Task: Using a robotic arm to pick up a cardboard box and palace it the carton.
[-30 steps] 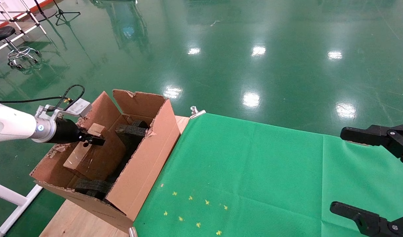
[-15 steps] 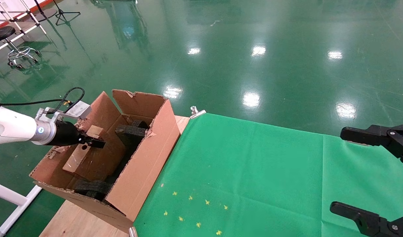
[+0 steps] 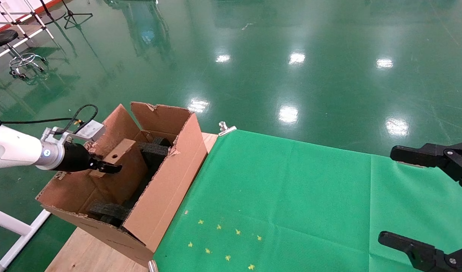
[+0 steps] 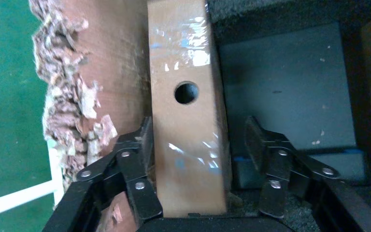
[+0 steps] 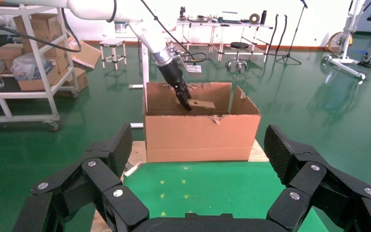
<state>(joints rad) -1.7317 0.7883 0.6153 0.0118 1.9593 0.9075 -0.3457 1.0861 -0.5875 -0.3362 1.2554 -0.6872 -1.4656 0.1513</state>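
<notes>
Straddling the cardboard box [image 4: 188,121] inside the carton [image 3: 161,192].
Left hand [image 4: 198,145] stood spread, fingers flanking it; right hand [image 5: 198,159] hung apart.

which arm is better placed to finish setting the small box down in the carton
Left. The left gripper already straddles the cardboard box inside the carton, fingers open either side of it. The right gripper hangs open far across the green cloth.
</notes>
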